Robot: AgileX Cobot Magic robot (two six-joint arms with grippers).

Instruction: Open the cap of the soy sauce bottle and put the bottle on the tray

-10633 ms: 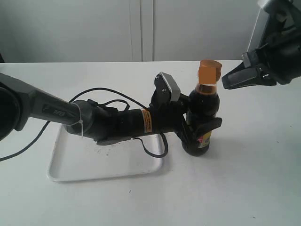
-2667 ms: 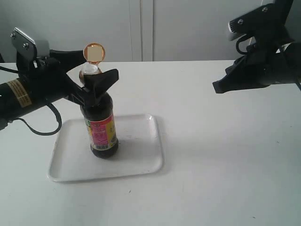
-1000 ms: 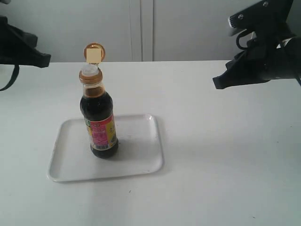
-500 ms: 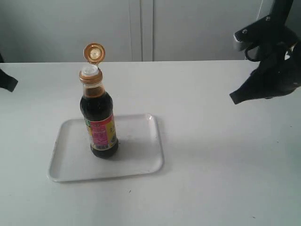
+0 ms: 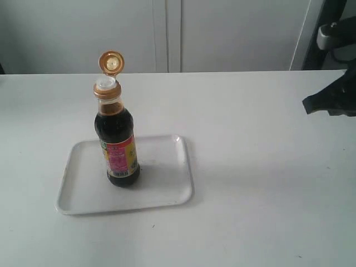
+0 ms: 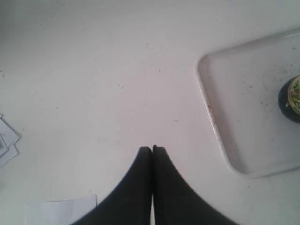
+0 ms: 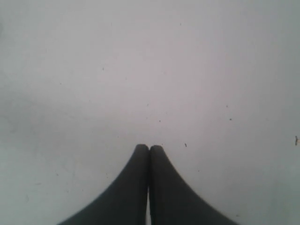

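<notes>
dark brown-black liquid fills the soy sauce bottle [image 5: 115, 125] up to its narrow neck in the exterior view, clear glass with round shoulders and a pink, yellow and green label low on the body. the bottle stands upright about the middle of the white tray [image 5: 164, 167], well in from every rim. its copper-orange cap [image 5: 110, 62] is flipped open, the round lid standing up on its hinge above a white spout. the tray lies flat on the white table [image 5: 256, 183], toward the table's left half. the right gripper [image 5: 306, 104] shows as a dark shape above the table's right edge, well apart from the tray; from here its jaws cannot be read. the left wrist view adds what that view lacks: the left gripper [image 6: 152, 149] with its two black fingers pressed together on nothing, over bare table just beside a rounded corner of the tray [image 6: 234, 117], whose floor carries dark specks. only a sliver of the bottle [image 6: 291, 97] shows from above, cut off by the frame. white paper slips [image 6: 61, 212] lie on the table near the gripper. the right wrist view shows the right gripper [image 7: 149, 148] pinched tight and empty over plain table, with neither tray nor bottle in sight.
</notes>
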